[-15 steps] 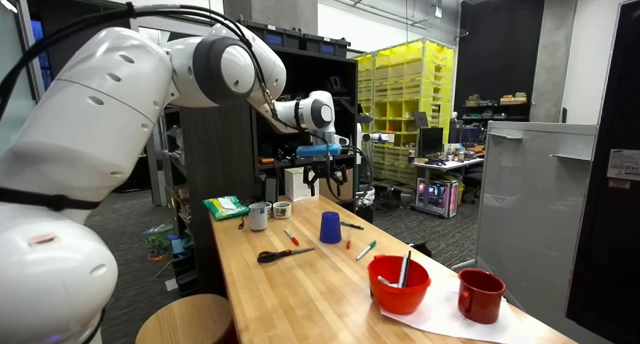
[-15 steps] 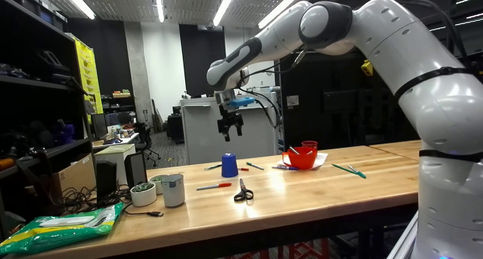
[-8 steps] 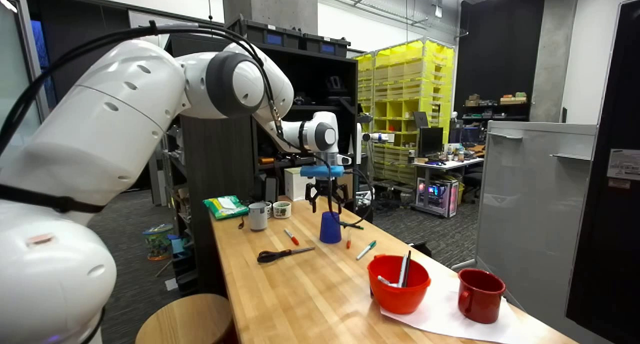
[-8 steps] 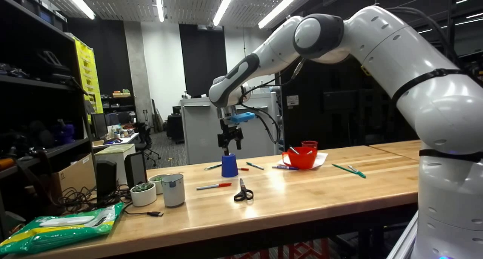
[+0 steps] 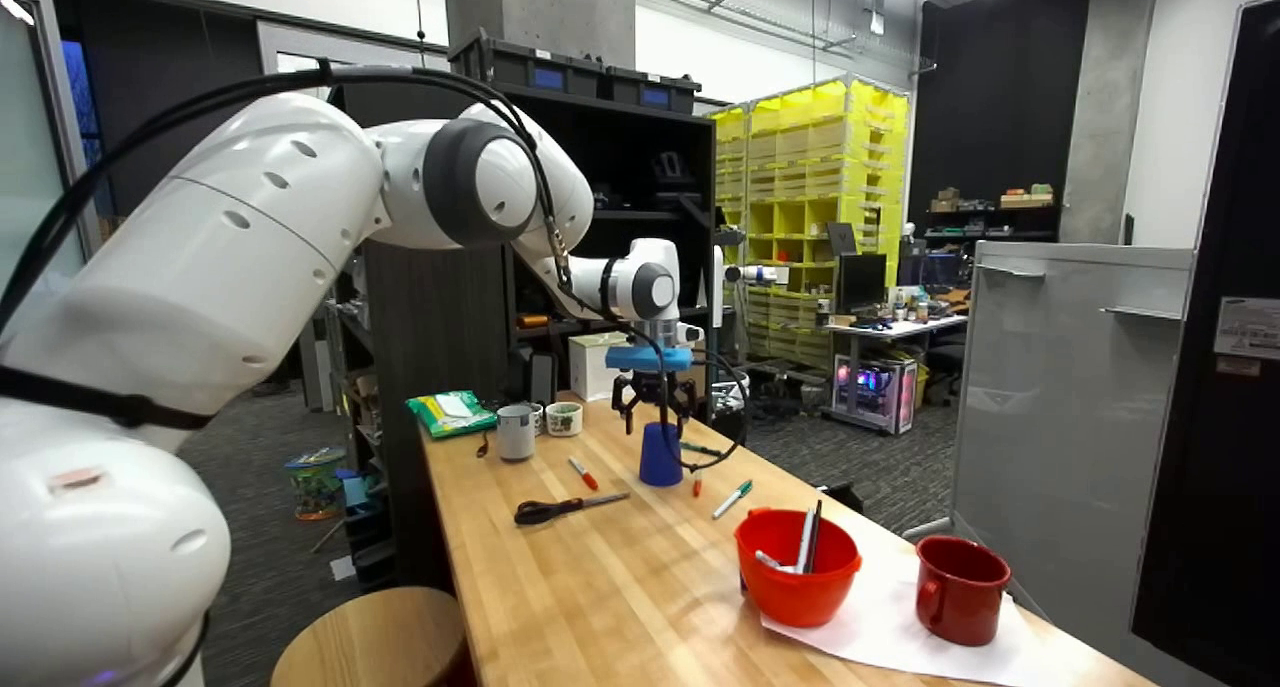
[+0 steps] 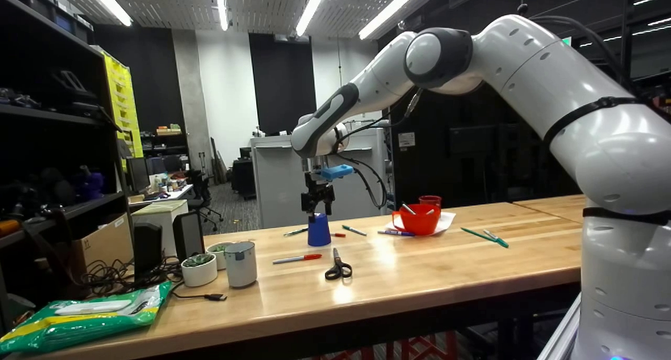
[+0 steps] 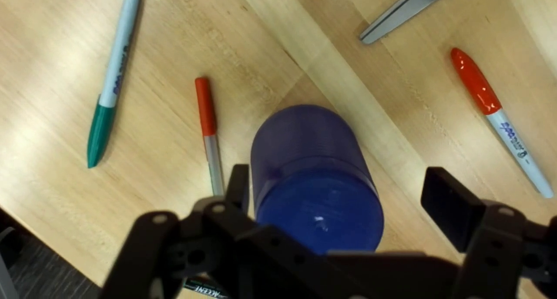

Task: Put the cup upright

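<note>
The dark blue cup (image 5: pixel 661 457) stands upside down on the table, its closed base facing up. It also shows in an exterior view (image 6: pixel 319 233). In the wrist view the cup's base (image 7: pixel 322 207) lies between the fingers. My gripper (image 5: pixel 656 431) points down right over the cup, with fingertips about level with the cup's top. It also shows in an exterior view (image 6: pixel 320 216). In the wrist view the gripper (image 7: pixel 341 199) is open; the cup is close to the left finger (image 7: pixel 238 186), with a wider gap to the right finger (image 7: pixel 450 207).
Around the cup lie a red-capped marker (image 7: pixel 478 85), a thin red-capped pen (image 7: pixel 206 107), a green-capped marker (image 7: pixel 113 72) and scissors (image 6: pixel 338 268). A red bowl (image 5: pixel 795 597) and a dark red mug (image 5: pixel 960 592) stand farther along. A grey mug (image 5: pixel 516 434) stands behind.
My gripper has come down from well above the cup to its top, its fingers staying apart. The cup has not moved.
</note>
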You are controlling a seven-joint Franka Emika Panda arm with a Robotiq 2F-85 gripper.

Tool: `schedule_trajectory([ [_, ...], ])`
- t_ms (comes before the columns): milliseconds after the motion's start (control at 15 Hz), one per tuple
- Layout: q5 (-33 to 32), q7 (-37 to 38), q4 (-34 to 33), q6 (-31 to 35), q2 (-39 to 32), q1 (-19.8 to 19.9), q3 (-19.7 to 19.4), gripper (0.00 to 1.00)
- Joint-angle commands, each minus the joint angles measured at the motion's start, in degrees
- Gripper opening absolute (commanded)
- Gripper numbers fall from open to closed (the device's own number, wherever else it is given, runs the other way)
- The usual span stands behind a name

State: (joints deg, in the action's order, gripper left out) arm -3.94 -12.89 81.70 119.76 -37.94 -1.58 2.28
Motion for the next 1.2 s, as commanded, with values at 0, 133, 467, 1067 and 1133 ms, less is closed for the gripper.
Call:
schedule_trajectory([
  [0,0.56,-2.19,-0.3,1.7,-0.89,0.92,1.06,1.0],
  [133,0.56,-2.78,-0.29,2.06,-1.18,1.04,1.15,0.75],
  [467,0.5,-3.85,0.92,2.9,-0.91,1.11,1.48,0.47],
  [1067,0.26,-6.37,4.48,8.9,0.85,0.8,2.92,0.47],
  [1133,0.27,-6.51,5.24,10.15,1.28,0.81,3.11,0.47],
])
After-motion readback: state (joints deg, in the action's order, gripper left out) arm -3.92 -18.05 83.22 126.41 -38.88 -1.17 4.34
